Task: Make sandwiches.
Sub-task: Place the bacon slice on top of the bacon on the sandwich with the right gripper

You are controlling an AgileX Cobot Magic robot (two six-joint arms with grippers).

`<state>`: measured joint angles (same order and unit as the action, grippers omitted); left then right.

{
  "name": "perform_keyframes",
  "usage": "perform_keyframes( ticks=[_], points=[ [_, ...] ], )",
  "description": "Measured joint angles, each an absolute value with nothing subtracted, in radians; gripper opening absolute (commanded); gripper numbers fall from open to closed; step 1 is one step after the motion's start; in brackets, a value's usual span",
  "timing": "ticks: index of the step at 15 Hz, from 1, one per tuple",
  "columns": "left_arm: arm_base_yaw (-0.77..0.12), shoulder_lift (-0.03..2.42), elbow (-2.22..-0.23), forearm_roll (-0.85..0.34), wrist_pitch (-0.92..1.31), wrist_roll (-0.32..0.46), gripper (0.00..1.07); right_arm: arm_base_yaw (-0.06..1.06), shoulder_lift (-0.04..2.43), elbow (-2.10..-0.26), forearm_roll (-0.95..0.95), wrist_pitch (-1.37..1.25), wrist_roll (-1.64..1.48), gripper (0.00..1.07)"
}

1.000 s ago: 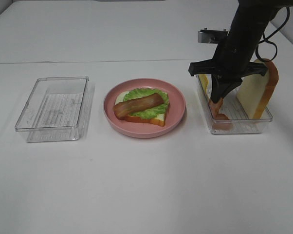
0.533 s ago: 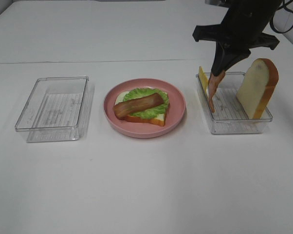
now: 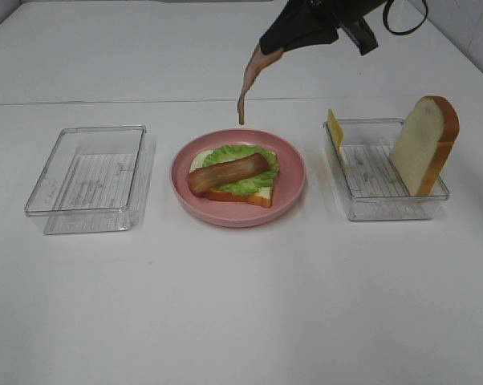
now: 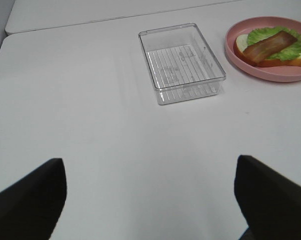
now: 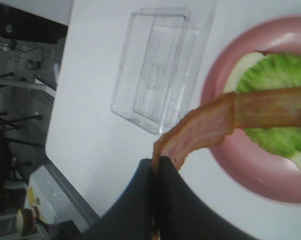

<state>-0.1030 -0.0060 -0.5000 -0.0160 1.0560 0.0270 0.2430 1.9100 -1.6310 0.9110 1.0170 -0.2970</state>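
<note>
No readable text, label or number — anywhere in view

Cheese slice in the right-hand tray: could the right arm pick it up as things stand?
Probably not yet. The right pincer is shut on a bacon strip near the plate. The tray is open-topped and the bread slice stands apart from the cheese slice.
</note>
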Motion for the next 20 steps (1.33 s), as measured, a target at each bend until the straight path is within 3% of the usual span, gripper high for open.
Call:
perform_keyframes(
  ticks=[1, 7, 12, 15, 20],
  points=[
    [-0.103, -0.006, -0.500, -0.016, 1.056, 0.027, 0.86, 0.247, 1.946, -1.631, 1.001, 0.961, -0.333, 0.00],
    [-0.103, -0.006, -0.500, -0.016, 1.056, 0.027, 0.86, 0.315, 2.091, -1.631, 1.141, 0.799, -0.371, 0.00],
    [-0.103, -0.006, -0.500, -0.016, 1.056, 0.027, 0.86, 0.315, 2.249, -1.631, 1.422, 0.745, -0.457, 0.00],
    [-0.103, -0.006, -0.500, -0.016, 1.056, 0.027, 0.86, 0.315, 2.275, -1.631, 1.373, 0.743, -0.468, 0.00],
    [-0.103, -0.006, -0.500, -0.016, 1.056, 0.027, 0.86, 0.315, 2.276, -1.631, 1.088, 0.731, -0.330, 0.00]
  ],
)
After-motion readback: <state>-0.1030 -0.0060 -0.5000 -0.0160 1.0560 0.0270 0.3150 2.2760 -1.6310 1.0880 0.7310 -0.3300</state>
